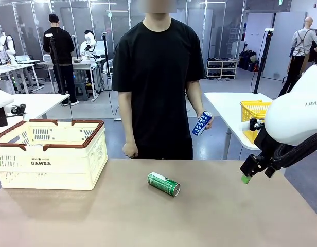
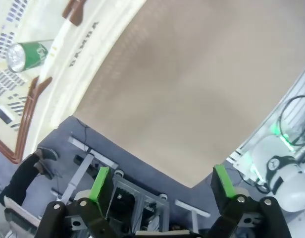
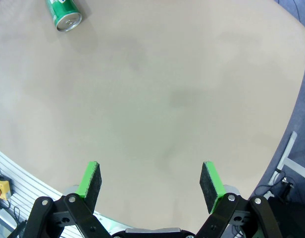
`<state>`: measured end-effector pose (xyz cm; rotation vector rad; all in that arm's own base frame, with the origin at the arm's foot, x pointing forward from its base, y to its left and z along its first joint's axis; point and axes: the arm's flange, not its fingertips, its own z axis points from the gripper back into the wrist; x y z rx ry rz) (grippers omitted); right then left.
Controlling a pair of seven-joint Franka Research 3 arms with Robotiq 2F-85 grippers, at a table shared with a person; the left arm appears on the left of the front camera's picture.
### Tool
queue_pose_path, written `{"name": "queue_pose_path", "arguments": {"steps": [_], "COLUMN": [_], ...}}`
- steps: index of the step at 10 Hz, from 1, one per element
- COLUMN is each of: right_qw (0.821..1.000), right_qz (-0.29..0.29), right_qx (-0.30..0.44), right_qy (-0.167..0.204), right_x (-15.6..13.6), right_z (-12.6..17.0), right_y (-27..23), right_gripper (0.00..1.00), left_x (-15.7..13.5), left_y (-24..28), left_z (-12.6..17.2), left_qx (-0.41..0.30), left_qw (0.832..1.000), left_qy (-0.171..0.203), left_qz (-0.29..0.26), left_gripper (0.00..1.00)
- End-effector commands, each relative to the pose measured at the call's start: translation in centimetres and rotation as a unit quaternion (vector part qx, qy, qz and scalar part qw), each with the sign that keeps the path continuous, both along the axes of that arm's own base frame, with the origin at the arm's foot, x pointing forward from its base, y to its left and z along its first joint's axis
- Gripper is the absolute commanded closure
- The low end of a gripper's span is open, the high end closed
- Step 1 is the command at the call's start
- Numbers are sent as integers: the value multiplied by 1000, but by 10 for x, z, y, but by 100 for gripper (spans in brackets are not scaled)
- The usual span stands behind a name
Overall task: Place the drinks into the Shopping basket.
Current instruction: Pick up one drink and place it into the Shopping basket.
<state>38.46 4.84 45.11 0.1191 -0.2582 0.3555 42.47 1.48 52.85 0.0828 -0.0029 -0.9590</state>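
One green can [image 1: 163, 184] lies on its side at the middle of the table, seen from the right wrist as the green can [image 3: 63, 12] far ahead. The person's hand holds a blue can [image 1: 201, 123] above the table's far edge. Another green can [image 2: 26, 55] lies inside the cream Shopping basket [image 1: 50, 154], whose rim [image 2: 68, 44] shows in the left wrist view. My left gripper [image 2: 161, 182] is open and holds nothing, out past the table's left edge beside the basket. My right gripper [image 1: 247, 176] hangs open over the table's right side, and in the right wrist view nothing sits between its fingers [image 3: 150, 181].
A bright yellow mesh basket [image 1: 253, 116] stands on a white table behind my right arm. The person stands at the far edge, the other hand resting by the table. Bare brown tabletop [image 1: 122, 216] stretches between the green can and my right gripper.
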Motion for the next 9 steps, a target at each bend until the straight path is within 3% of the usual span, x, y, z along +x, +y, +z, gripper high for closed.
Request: {"name": "queue_pose_path", "arguments": {"steps": [1,5,7,9], "right_qw": [1000,1000,1000,1000], "right_qz": [7,7,7,7], "right_qx": [1,1,1,1], "right_qy": [2,2,2,2], "right_x": [0,0,0,0], "right_z": [1,1,1,1], "right_y": [-2,-2,-2,-2], "right_gripper": [0,0,0,0], "left_x": [-2,0,15,24], "left_y": [-5,-4,-54,-104], "left_z": [2,0,12,25], "left_qx": [-1,0,10,21], "left_qw": [1000,1000,993,982], "left_qy": [3,1,-40,-50], "left_qz": [-1,-4,-111,-179], "left_gripper": [0,0,0,0]}}
